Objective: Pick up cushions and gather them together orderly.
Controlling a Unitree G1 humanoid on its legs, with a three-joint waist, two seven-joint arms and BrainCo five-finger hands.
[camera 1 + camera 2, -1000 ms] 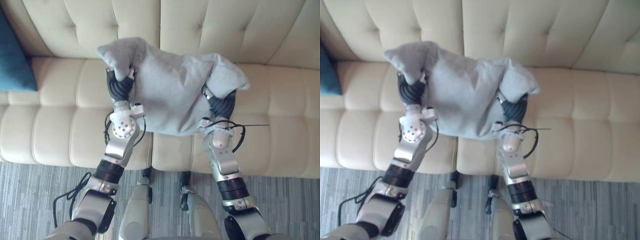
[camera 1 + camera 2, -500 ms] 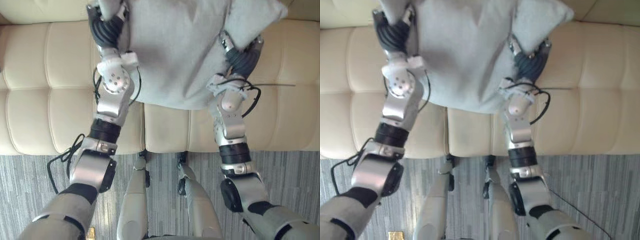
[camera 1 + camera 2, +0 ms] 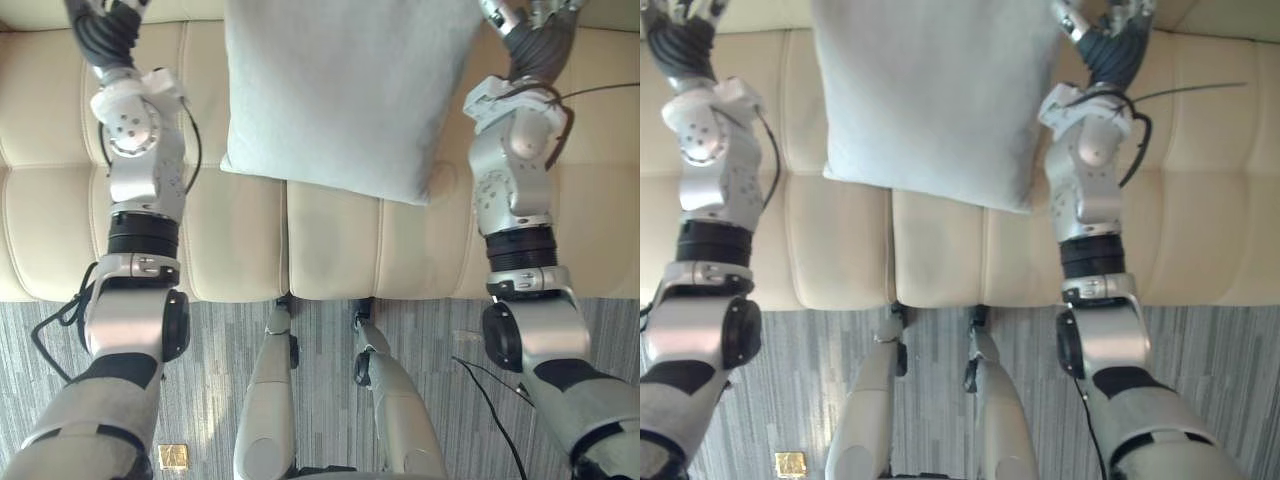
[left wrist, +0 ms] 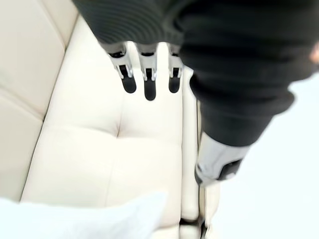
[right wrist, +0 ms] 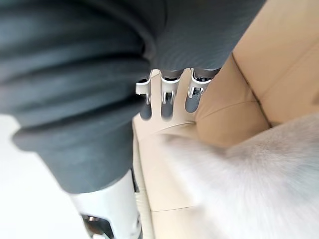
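Grey cushion (image 3: 345,95) upright on the seat of the cream sofa (image 3: 340,250), between the two arms and touched by neither. Left hand (image 3: 106,26) well off to the cushion's left, fingers (image 4: 148,74) straight, holding nothing. Right hand (image 3: 535,38) just beside the cushion's right edge, fingers likewise straight and empty.

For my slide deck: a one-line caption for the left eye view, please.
Grey cushion rests on the cream sofa, flanked by the open left hand and open right hand.

Cream tufted sofa (image 3: 330,250), grey striped carpet (image 3: 215,380)
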